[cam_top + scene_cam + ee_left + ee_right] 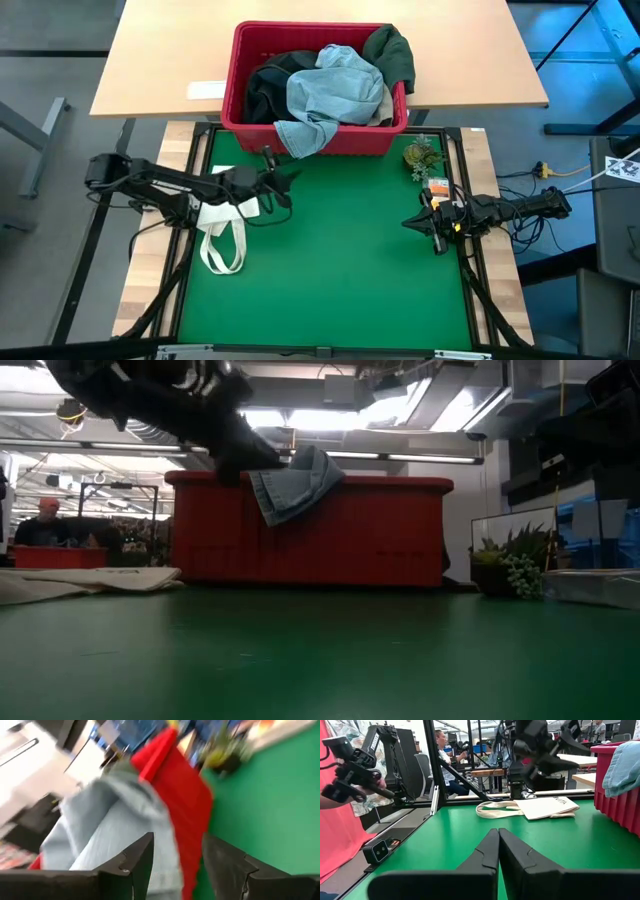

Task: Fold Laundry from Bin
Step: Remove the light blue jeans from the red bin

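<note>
The red bin (350, 138) stands at the far edge of the green mat (330, 270). In it lie light blue denim jeans (335, 85), a black piece (265, 88) and a dark green piece (393, 52). One end of the jeans (295, 485) hangs over the bin's near wall (185, 795). My left gripper (177, 865) is open in the air just before that wall, pointing at the hanging denim (110, 835) and touching nothing. My right gripper (498, 845) is shut and empty at the right side of the mat (408, 222).
A white tote bag (228, 215) with loop handles lies on the mat's left side under my left arm. A small potted plant (422, 155) stands at the far right, by the bin's corner. The middle and near parts of the mat are bare green.
</note>
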### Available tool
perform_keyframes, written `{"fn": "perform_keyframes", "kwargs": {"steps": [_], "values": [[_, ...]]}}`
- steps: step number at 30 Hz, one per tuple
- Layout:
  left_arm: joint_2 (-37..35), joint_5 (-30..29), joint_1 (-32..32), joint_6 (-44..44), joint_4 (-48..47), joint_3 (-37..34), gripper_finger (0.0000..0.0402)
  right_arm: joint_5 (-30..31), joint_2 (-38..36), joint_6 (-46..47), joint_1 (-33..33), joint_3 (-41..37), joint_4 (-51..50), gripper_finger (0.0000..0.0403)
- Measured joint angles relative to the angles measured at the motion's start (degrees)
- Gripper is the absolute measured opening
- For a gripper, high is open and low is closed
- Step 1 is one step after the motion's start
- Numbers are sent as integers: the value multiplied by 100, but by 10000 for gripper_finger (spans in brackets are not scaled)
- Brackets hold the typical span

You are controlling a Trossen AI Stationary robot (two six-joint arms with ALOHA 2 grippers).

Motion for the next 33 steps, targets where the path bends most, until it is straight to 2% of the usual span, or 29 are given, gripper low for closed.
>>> {"fn": "perform_keyframes", "kwargs": {"steps": [2, 4, 9, 19, 33], "values": [[170, -399, 0, -72, -8, 0, 163, 0, 2, 0, 0, 0, 0, 12], [310, -628, 26, -520, -13, 0, 163, 0, 2, 0, 1, 0, 0, 12], [539, -581, 103, -1898, -27, 2, 163, 0, 2, 0, 0, 0, -2, 12], [714, -609, 450, -3564, -473, 2, 163, 0, 0, 0, 0, 0, -2, 12], [714, 550, 901, -4074, -478, 4, 163, 0, 1, -4, 1, 0, -2, 12]]}}
